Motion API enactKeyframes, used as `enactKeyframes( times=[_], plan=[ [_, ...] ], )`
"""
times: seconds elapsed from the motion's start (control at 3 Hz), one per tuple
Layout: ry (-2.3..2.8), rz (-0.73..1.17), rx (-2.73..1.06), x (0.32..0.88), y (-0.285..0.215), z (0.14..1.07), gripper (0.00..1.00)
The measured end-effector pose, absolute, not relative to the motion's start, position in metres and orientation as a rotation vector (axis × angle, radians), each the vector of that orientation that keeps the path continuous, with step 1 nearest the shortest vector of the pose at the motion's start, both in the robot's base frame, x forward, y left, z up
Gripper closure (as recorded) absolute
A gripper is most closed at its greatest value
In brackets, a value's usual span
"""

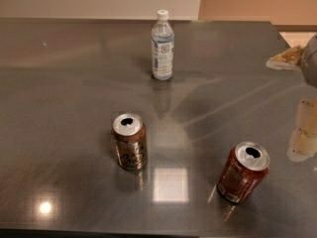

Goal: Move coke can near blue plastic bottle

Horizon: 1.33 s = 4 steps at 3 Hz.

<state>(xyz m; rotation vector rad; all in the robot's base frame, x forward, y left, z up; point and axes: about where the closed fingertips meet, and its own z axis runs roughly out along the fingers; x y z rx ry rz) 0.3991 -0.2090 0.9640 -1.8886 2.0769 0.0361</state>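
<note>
The coke can, dark red with a silver open top, stands upright at the front right of the dark grey table. The blue plastic bottle, clear with a white cap and a pale label, stands upright at the back middle, far from the can. My gripper hangs at the right edge of the camera view, pale and partly cut off. It is to the right of the coke can and a little above it, and is not touching it.
A brown-orange can with cursive script stands upright at the front middle, left of the coke can. The table's right edge runs behind the gripper, with pale floor beyond. A beige wall lies behind the table.
</note>
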Motion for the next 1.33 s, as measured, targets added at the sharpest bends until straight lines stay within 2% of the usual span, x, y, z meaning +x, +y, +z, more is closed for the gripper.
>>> enactKeyframes(
  times=[1.0,1.33],
  plan=[
    [1.888,0.312,-2.089,0.345,-0.176,0.923,0.0],
    [1.857,0.352,-2.114,0.338,-0.166,0.916,0.0]
  ],
)
